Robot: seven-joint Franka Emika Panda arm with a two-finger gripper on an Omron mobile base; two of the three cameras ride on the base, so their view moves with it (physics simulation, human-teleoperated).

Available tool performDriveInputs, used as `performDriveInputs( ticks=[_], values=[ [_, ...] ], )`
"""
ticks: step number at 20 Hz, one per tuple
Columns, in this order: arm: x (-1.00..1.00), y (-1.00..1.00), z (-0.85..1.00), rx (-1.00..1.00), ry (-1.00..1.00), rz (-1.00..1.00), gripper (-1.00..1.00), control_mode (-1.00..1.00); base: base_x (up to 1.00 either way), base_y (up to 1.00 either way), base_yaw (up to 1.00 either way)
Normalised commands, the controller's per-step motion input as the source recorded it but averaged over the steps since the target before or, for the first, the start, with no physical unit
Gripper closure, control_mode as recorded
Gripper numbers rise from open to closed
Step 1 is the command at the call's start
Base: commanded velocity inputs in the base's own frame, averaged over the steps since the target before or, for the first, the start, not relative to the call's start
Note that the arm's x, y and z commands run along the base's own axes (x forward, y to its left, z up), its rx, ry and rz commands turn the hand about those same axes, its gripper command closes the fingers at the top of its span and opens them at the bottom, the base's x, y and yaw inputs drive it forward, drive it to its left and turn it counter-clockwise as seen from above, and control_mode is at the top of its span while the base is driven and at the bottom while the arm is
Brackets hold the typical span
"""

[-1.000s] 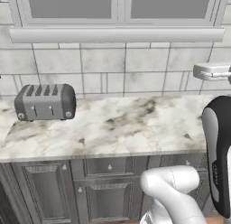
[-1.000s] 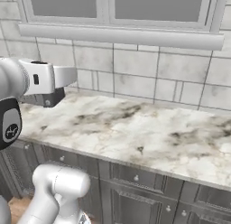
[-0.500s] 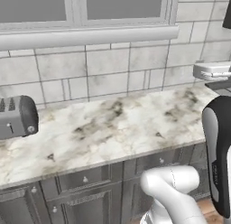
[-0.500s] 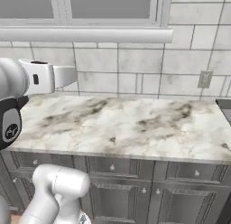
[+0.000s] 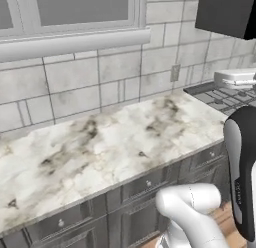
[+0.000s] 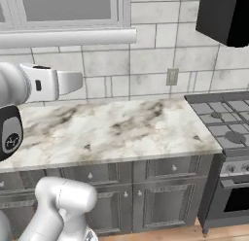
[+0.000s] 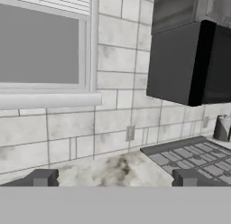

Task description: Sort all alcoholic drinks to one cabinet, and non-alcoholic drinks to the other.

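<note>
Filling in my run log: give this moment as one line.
gripper: open, empty | facing: white tiled wall | below: marble counter | right: grey stove

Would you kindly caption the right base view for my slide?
White arm raised over a marble counter beside a stove, under a window sill.

Marble counter point(image 6: 121, 128) lies bare; black hood point(image 6: 226, 16) overhangs the stove point(image 6: 223, 121).

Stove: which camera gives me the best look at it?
The right base view: the stove shows its burners and front with knobs. The left base view catches just a corner of the stove; the hand view shows the cooktop under the dark hood.
</note>
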Motion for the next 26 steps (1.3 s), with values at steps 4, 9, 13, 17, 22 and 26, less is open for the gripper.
performDriveInputs(
  ticks=[4, 9, 13, 17, 22, 26],
  values=[
    [0.0, 0.0, 0.0, 0.0, 0.0, 0.0, -1.0, 1.0, 0.0, -0.46, -0.38],
    [0.0, 0.0, 0.0, 0.0, 0.0, 0.0, -1.0, 1.0, 0.0, -0.48, -0.37],
    [0.0, 0.0, 0.0, 0.0, 0.0, 0.0, -1.0, 1.0, 0.0, -0.51, -0.37],
    [0.0, 0.0, 0.0, 0.0, 0.0, 0.0, -1.0, 1.0, 0.0, -0.55, -0.36],
    [0.0, 0.0, 0.0, 0.0, 0.0, 0.0, -1.0, 1.0, 0.0, -0.57, -0.35],
    [0.0, 0.0, 0.0, 0.0, 0.0, 0.0, -1.0, 1.0, 0.0, -0.58, -0.34]
  ],
)
